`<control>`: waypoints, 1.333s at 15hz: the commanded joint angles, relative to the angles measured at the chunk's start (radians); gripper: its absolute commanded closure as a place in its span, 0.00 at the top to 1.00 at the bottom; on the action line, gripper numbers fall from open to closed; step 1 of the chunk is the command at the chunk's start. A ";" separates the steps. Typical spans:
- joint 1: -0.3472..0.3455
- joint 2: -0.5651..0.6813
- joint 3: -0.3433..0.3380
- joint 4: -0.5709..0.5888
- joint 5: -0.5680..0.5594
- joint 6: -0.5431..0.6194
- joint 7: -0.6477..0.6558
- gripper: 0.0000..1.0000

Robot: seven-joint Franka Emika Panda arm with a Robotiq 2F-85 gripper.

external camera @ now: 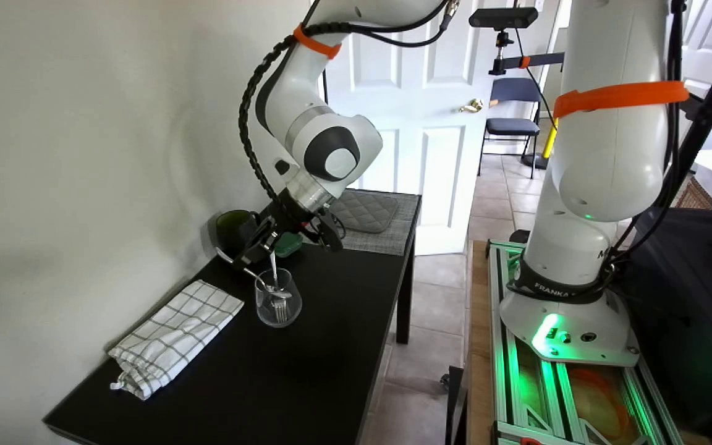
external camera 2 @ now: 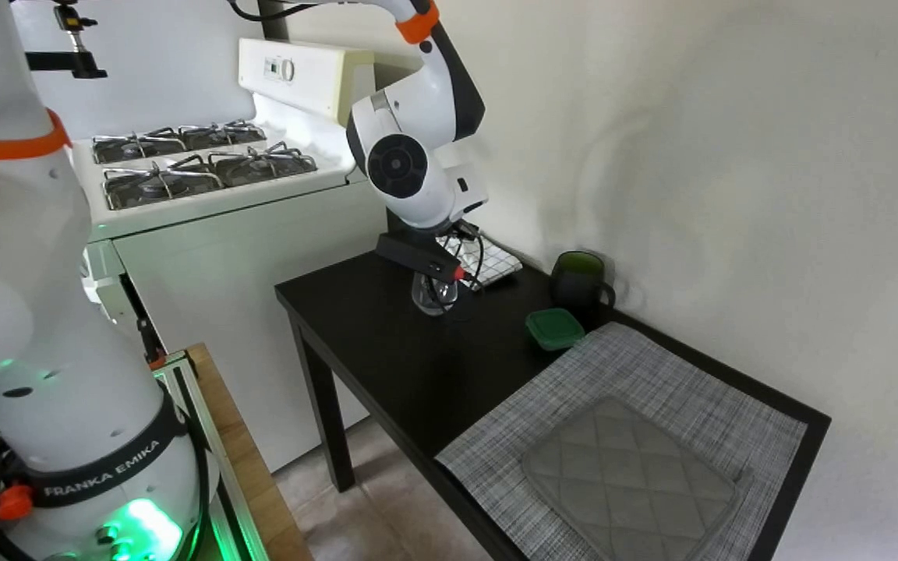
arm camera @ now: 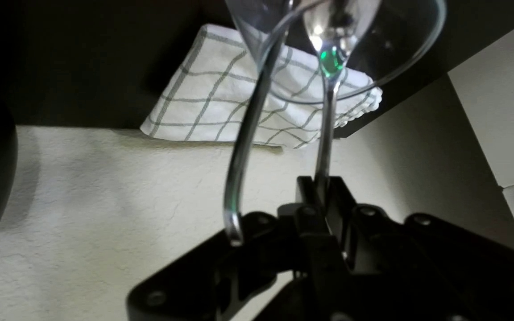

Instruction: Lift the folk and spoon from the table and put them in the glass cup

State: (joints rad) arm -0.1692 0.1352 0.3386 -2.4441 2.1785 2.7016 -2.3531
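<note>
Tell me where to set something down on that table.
Free: black tabletop along the edge away from the wall, beside the checked cloth and between glass cup and woven mat. Crowded: the wall side, with cloth, mug and green container, and around the cup, with gripper, spoon and fork.

Pale wall (external camera: 84,161) lay softly lit, shadows blurred-edged; door (external camera: 415,111) brighter. Green glow (external camera: 546,332) on robot base (external camera: 578,324) burned out at its core in both exterior views. Wrist view ran dim: gripper (arm camera: 321,189) near-black, soft-focused; spoon (arm camera: 327,115) glinted white and green.
</note>
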 commanded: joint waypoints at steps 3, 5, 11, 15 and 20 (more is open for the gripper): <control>0.003 -0.017 0.000 -0.033 0.026 0.004 -0.040 0.03; 0.004 -0.018 0.000 -0.037 0.025 0.003 -0.042 0.03; 0.003 -0.024 0.002 -0.045 0.019 0.003 -0.031 0.65; 0.002 -0.054 0.009 -0.058 -0.008 0.000 0.009 0.95; 0.126 -0.160 -0.096 -0.093 -0.136 0.019 0.188 1.00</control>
State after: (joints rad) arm -0.1483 0.0768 0.3275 -2.4777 2.1370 2.7016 -2.3024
